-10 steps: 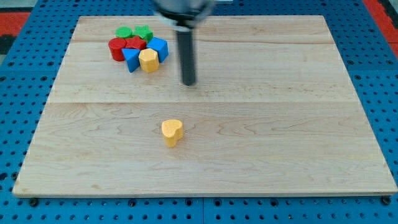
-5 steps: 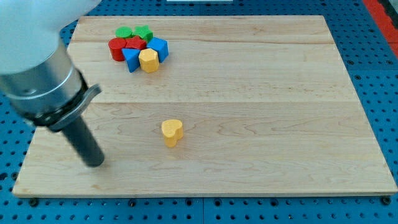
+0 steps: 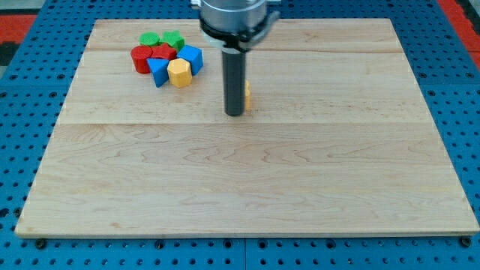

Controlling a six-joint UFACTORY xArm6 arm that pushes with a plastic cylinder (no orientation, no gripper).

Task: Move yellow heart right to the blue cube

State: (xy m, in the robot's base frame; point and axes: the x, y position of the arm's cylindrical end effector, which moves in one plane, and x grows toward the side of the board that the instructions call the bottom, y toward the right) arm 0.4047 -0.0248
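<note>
The yellow heart (image 3: 247,94) shows only as a thin yellow edge to the right of my dark rod, which hides most of it. My tip (image 3: 235,113) rests on the board just left of and below the heart, touching or nearly touching it. The blue cube (image 3: 192,58) sits at the right end of a cluster at the view's top left, to the left of and above my tip. The heart lies to the right of and below the blue cube, with a gap between them.
The cluster also holds a yellow hexagonal block (image 3: 178,73), a blue block (image 3: 157,70), a red block (image 3: 141,58), a second red block (image 3: 161,52) and two green blocks (image 3: 149,39) (image 3: 173,39). The wooden board (image 3: 337,172) lies on a blue pegboard.
The yellow heart has moved from the board's lower middle up and right to beside the rod. My tip swung from the lower left to the upper middle.
</note>
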